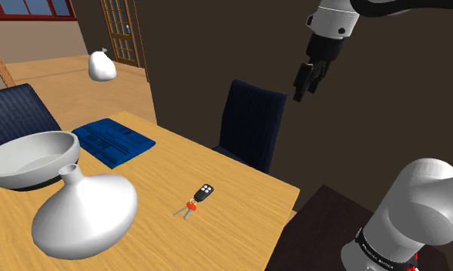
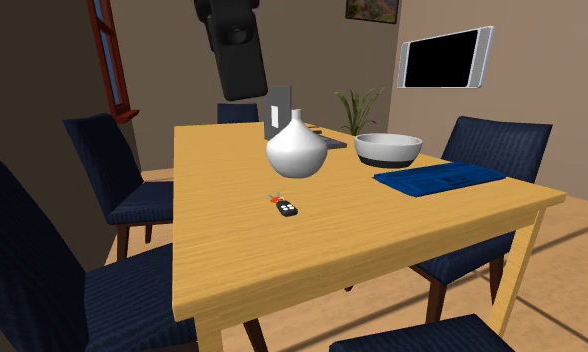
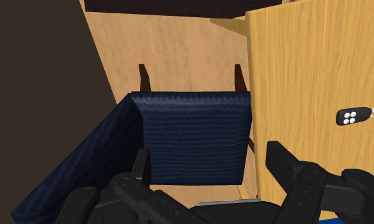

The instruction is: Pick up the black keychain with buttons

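Shoulder view: the gripper [image 1: 303, 92] hangs above a blue chair [image 1: 252, 127] at the edge of the wooden table [image 1: 248, 212]. The keychain [image 1: 204, 193] lies flat on the top, well below the jaws and apart from them, with the vase [image 1: 82, 215], bowl [image 1: 28, 158] and blue mat [image 1: 113, 142] farther off. Second exterior view: the keychain lies near the vase, chairs ring the table, a screen [image 2: 442, 58] hangs on the wall and a plant [image 2: 357, 105] stands beyond the table. Wrist view: the jaws stand apart and empty over the chair seat, and the keychain rests on the table outboard of one finger.
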Controlling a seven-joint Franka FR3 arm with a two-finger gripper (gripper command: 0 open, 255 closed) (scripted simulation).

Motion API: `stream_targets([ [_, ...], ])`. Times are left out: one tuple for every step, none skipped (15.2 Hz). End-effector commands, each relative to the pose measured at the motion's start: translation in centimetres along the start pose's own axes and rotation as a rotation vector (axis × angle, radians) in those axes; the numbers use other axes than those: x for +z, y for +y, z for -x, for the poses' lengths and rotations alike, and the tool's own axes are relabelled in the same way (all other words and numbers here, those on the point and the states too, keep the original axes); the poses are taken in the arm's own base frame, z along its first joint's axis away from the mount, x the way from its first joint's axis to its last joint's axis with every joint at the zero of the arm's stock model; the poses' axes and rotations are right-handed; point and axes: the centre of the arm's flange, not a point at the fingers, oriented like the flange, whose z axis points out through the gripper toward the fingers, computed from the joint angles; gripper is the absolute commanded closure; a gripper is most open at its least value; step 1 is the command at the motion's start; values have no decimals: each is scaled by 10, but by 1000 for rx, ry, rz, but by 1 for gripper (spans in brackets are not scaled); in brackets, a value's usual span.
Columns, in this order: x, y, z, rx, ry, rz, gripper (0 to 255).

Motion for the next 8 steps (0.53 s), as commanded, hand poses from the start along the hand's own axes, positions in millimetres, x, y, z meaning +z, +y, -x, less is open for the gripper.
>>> stream_targets([
  [0, 0, 0, 0, 0, 0, 0],
  [6, -11, -2, 14, -6, 0, 0],
  [13, -23, -4, 28, -12, 0, 0],
  [19, -34, -6, 42, -18, -1, 0],
  [26, -46, -8, 57, -23, -1, 0],
  [32, -57, -11, 71, -29, -1, 0],
  [39, -68, -13, 85, -35, -1, 0],
  [45, -80, -16, 99, -41, -1, 0],
])
